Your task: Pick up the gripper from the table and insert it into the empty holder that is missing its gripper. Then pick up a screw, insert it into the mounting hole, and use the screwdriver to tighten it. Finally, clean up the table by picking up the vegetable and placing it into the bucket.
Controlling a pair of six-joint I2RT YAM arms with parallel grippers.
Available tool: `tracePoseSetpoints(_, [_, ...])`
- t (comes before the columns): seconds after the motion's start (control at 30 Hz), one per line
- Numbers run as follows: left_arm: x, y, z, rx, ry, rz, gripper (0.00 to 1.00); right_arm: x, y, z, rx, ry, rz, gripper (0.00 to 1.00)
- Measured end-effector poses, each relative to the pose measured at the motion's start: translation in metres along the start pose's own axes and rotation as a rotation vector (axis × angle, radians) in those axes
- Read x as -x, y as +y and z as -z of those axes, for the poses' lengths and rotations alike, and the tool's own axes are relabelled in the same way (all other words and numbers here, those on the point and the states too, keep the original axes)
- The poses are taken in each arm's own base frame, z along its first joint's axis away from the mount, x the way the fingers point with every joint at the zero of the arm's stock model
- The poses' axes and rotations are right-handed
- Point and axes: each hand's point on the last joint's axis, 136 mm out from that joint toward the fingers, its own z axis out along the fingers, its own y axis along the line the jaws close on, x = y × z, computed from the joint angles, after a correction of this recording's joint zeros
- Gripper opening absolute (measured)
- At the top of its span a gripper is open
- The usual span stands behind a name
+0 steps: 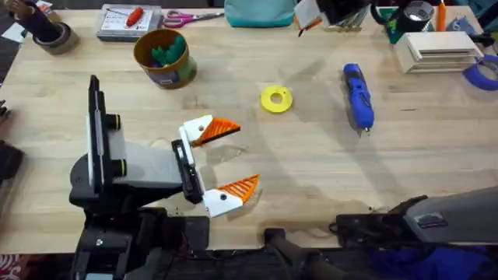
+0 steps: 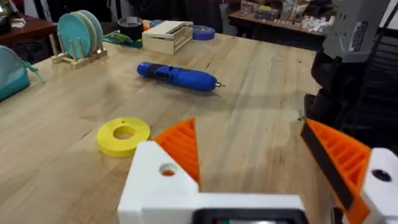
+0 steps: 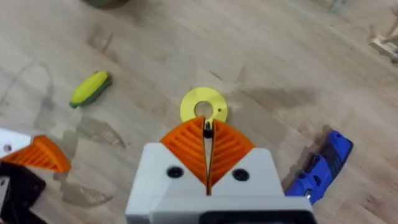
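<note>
**Left hand spread wide, right hand closed above the yellow ring**

The left gripper [image 1: 232, 159] lies low over the table [image 1: 311, 171], its two white mounts set wide apart. Each mount carries an orange ribbed tip, one [image 1: 220, 128] on the far side and one [image 1: 241, 187] on the near side, and nothing sits between them. From the left wrist, the same tips frame bare wood, with the right arm's dark body just beyond the gap.

The right gripper [image 3: 207, 134] hangs above the table with its two orange tips pressed together. A small dark bit [image 3: 207, 127] shows at the seam between them, too small to name. Directly beneath it lies the flat yellow ring [image 3: 203, 106], which the overhead view places near the middle of the table.

The screwdriver [image 1: 358, 95] lies on its side on the right part of the table, well apart from both grippers and from the ring, its dark tip pointing toward the near edge. The toy corn [image 3: 90, 88] lies flat on the wood, to one side of the ring and not far from one of the left gripper's orange tips. The bucket [image 1: 163, 56] stands upright at the far left of the table, with green items inside it.
</note>
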Motion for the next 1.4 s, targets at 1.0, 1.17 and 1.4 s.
tracePoseSetpoints(1.0, [0.0, 0.0, 0.0, 0.0, 0.0, 0.0, 0.986, -0.006, 0.166, -0.011, 0.361, 0.037, 0.79, 0.006])
tracePoseSetpoints(1.17, [0.0, 0.0, 0.0, 0.0, 0.0, 0.0, 0.985, -0.014, 0.187, -0.007, 0.415, 0.025, 0.875, 0.006])
tracePoseSetpoints(1.4, [0.0, 0.0, 0.0, 0.0, 0.0, 0.0, 0.985, -0.026, 0.2, -0.003, 0.449, 0.04, 0.954, 0.006])
